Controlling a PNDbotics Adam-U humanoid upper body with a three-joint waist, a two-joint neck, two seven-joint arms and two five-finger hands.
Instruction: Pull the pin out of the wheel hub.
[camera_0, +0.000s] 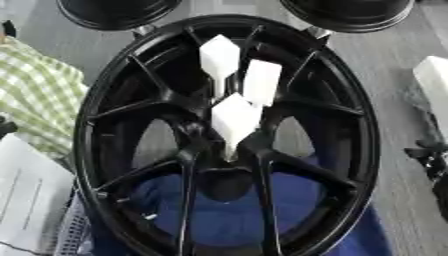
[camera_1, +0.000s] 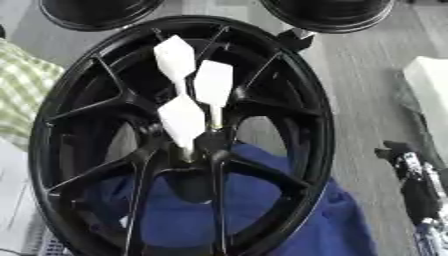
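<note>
Black wheel hub holds three unmarked white pins.

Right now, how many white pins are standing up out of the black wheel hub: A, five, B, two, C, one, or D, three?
D: three white pins stand clustered near the centre of the wheel hub, and no others show.

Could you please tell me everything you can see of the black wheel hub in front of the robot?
The wheel hub is a glossy black alloy rim with thin paired spokes running from a dark centre bore to a deep outer rim. It fills most of the view, lying over blue cloth that shows through its lower openings. Three white pins with flat, blocky heads stand in it around the centre. No robot hand touches it.
</note>
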